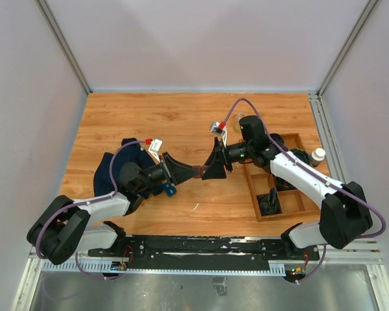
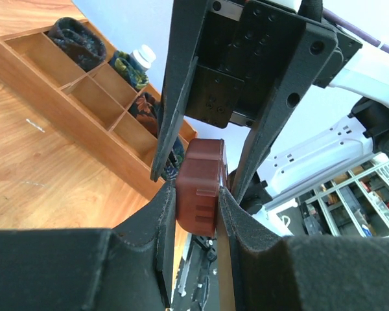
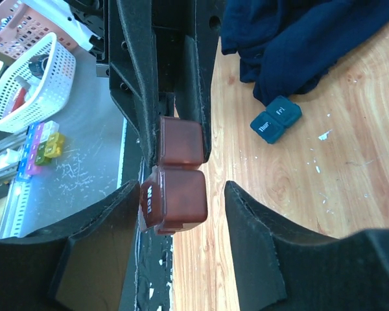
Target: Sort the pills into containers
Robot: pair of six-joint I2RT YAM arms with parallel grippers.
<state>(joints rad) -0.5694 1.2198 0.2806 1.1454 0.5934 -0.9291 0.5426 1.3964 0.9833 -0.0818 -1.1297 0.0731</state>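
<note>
Two grippers meet mid-table: left gripper [image 1: 185,172] clamps the reddish-brown box [image 2: 200,186] tight. Right gripper [image 1: 212,166], in from three o'clock, stands parted around it, perhaps touching one side.

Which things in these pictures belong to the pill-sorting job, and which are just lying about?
Job: reddish-brown box, clamped in the left gripper; teal day-marked box, probably.
Lying about: dark blue cloth; wooden tray; white-capped bottle; white basket.

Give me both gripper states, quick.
Left gripper: shut on the reddish-brown container.
Right gripper: open, its jaws either side of that container, not clamped.
</note>
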